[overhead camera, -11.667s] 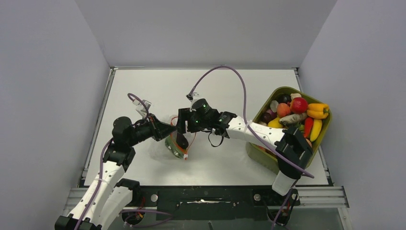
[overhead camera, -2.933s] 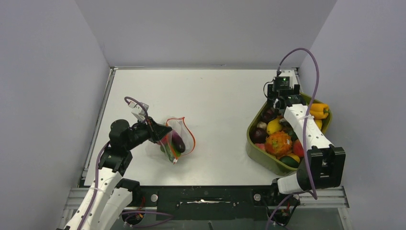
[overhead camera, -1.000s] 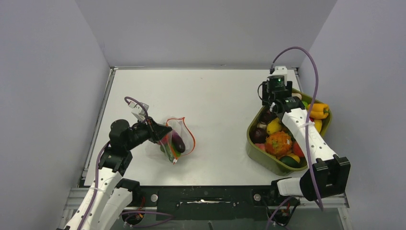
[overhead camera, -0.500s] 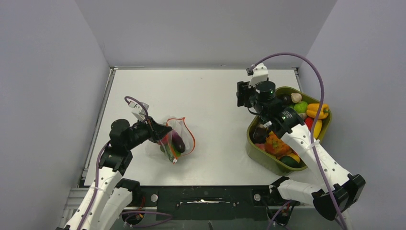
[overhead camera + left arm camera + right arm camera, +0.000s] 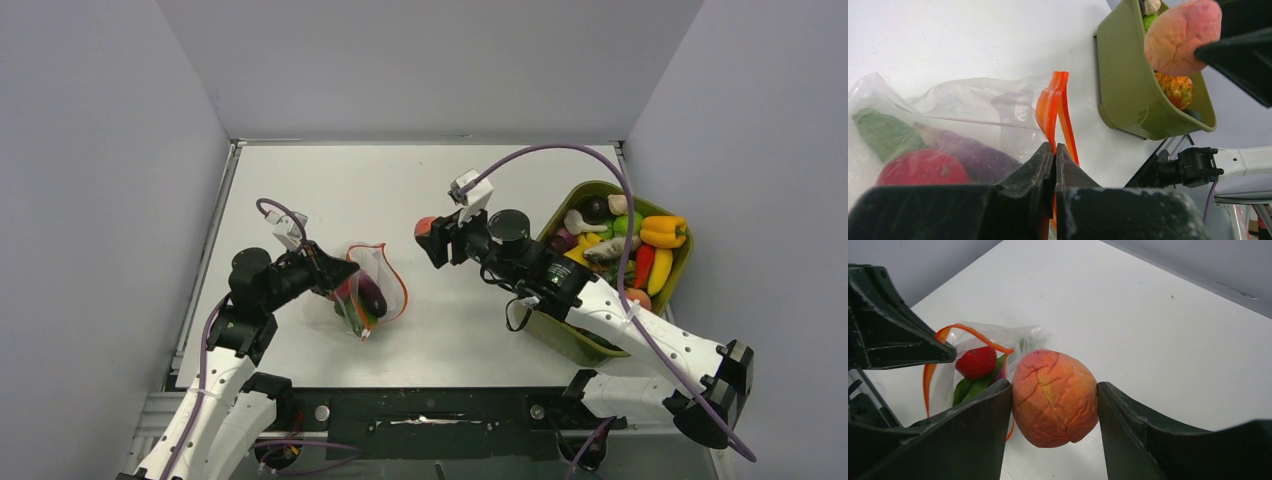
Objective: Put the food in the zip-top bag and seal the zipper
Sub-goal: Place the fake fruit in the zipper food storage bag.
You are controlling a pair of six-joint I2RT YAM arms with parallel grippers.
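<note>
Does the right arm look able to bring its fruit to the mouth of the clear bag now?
Probably yes: nothing stands between the right gripper, shut on the fruit, and the bag, whose mouth the left gripper holds open.

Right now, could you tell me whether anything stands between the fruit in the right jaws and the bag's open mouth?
Nothing visible does: only bare table lies between the orange-pink fruit and the zip-top bag, whose mouth the left gripper holds open.

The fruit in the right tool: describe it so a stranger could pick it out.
Above the white table, look between the clear plastic bag and the olive-green plastic tub. There the right tool grips a wrinkled, egg-shaped orange-pink plastic fruit, the only food outside both.
</note>
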